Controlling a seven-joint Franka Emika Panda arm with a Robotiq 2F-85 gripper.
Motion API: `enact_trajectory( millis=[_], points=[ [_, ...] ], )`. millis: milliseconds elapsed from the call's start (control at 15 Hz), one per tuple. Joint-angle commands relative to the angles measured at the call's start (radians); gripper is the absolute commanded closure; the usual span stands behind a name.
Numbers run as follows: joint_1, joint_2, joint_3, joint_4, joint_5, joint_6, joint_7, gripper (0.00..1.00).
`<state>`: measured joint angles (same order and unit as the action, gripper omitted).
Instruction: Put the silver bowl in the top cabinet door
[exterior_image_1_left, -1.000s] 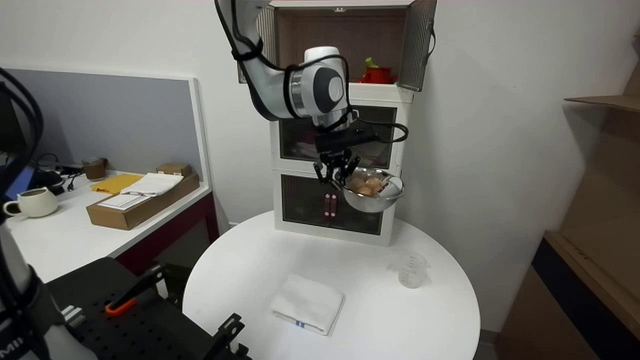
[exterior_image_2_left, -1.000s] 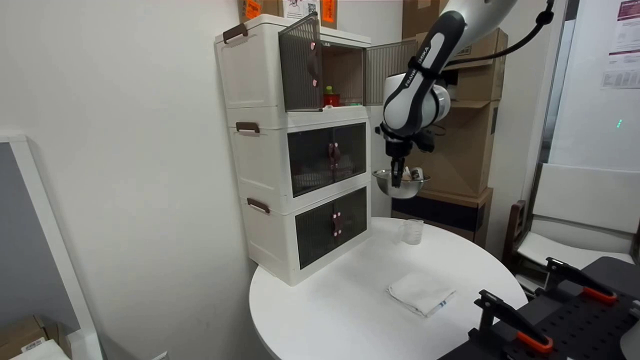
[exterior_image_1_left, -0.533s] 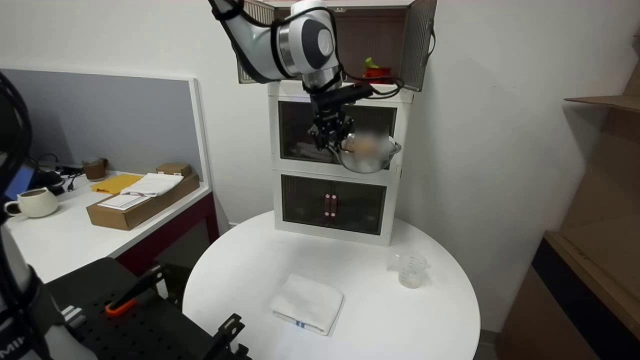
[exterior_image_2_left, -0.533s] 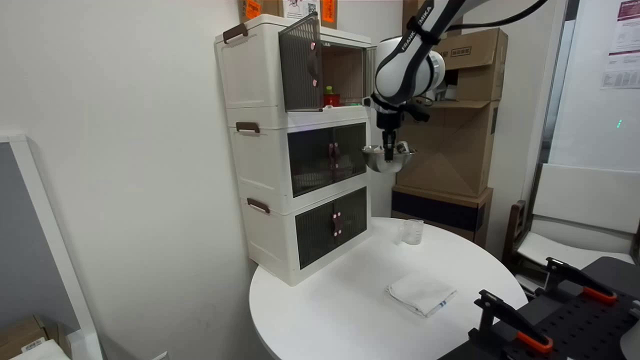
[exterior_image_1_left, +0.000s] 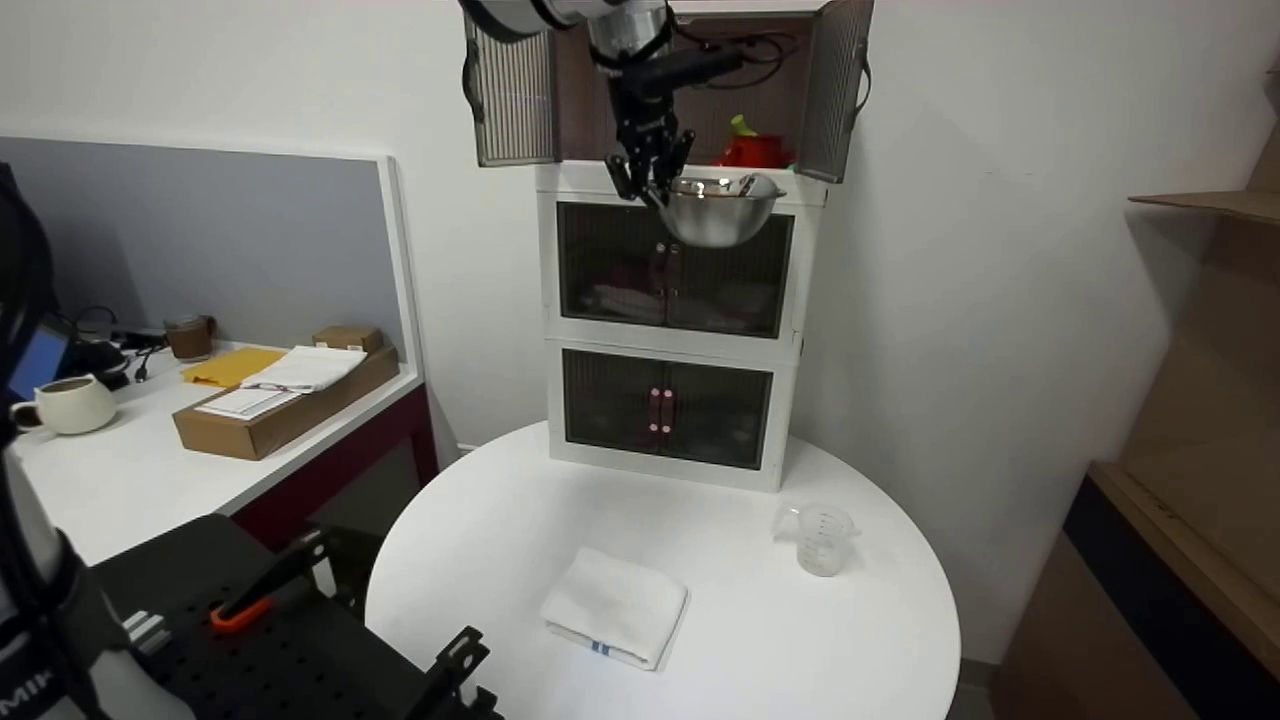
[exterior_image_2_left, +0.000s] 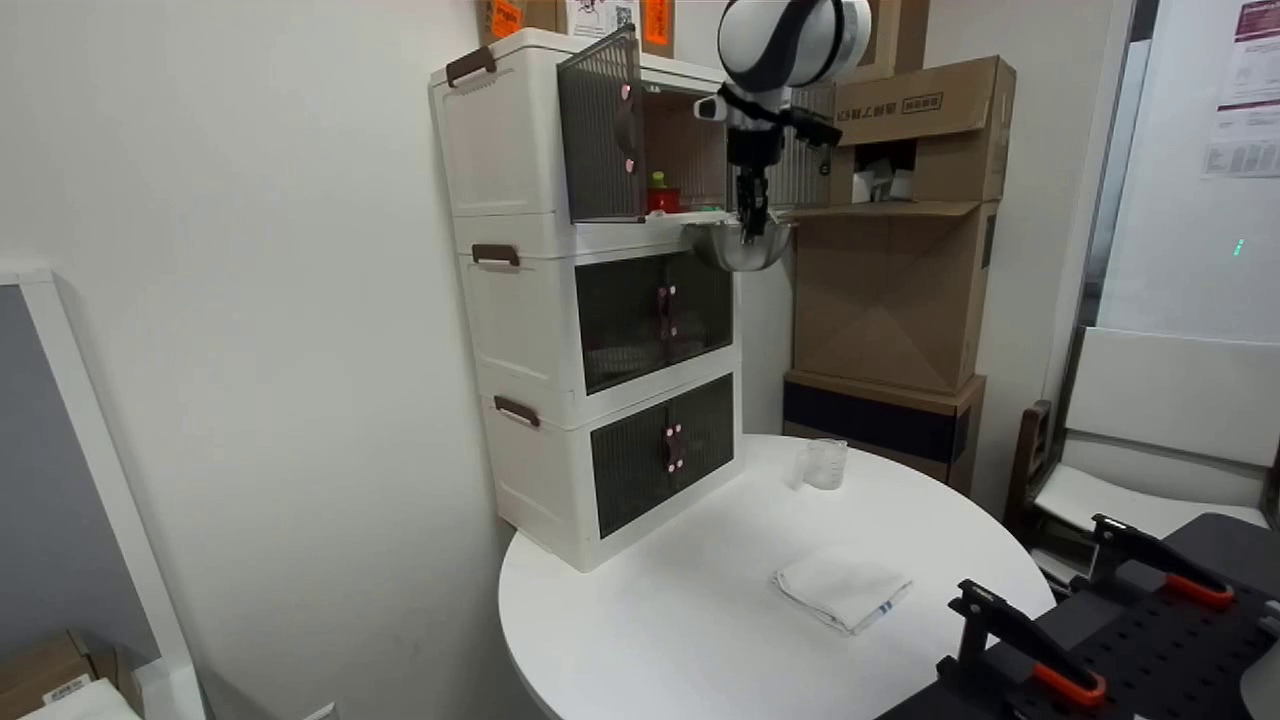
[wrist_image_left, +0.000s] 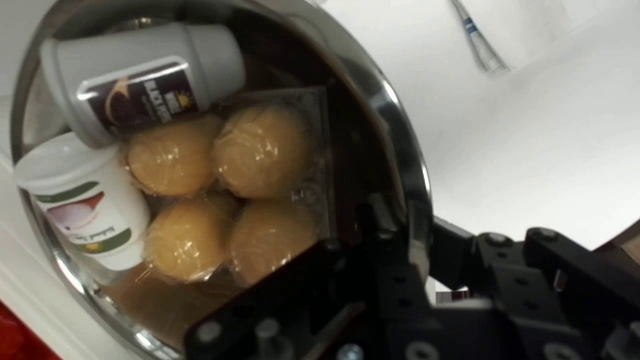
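Observation:
The silver bowl (exterior_image_1_left: 716, 220) hangs in the air in front of the white cabinet, its rim roughly level with the top compartment's floor. It also shows in an exterior view (exterior_image_2_left: 738, 250) and fills much of the wrist view (wrist_image_left: 400, 117). It holds several wrapped brown round items (wrist_image_left: 262, 152) and two small containers (wrist_image_left: 145, 80). My gripper (exterior_image_1_left: 648, 188), also in the wrist view (wrist_image_left: 415, 225), is shut on the bowl's near rim, one finger inside and one outside. The top cabinet door (exterior_image_1_left: 838, 95) stands open, as does its left leaf (exterior_image_1_left: 515, 100); both are ribbed tinted panels.
A red pot (exterior_image_1_left: 756, 151) with a green item sits inside the top compartment at the right. The middle doors (exterior_image_1_left: 620, 270) and lower doors (exterior_image_1_left: 610, 400) are closed. A clear cup (exterior_image_1_left: 824, 540) and folded cloth (exterior_image_1_left: 616, 607) lie on the round table (exterior_image_1_left: 480, 560). Cardboard boxes (exterior_image_2_left: 885, 300) stand beside the cabinet.
My gripper has lifted the bowl from in front of the lower tiers up to the top compartment's floor height, drifting slightly left in both exterior views. The open doors, cup and cloth are unchanged.

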<state>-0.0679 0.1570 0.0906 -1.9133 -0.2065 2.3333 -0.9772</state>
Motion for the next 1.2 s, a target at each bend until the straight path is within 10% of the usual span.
enact_trajectory(
  millis=[0,1133],
  points=[
    [0.016,0.020,-0.010,0.175,0.060,-0.156,-0.103,0.98],
    [0.122,0.236,0.038,0.543,0.052,-0.183,-0.109,0.98]
  ],
)
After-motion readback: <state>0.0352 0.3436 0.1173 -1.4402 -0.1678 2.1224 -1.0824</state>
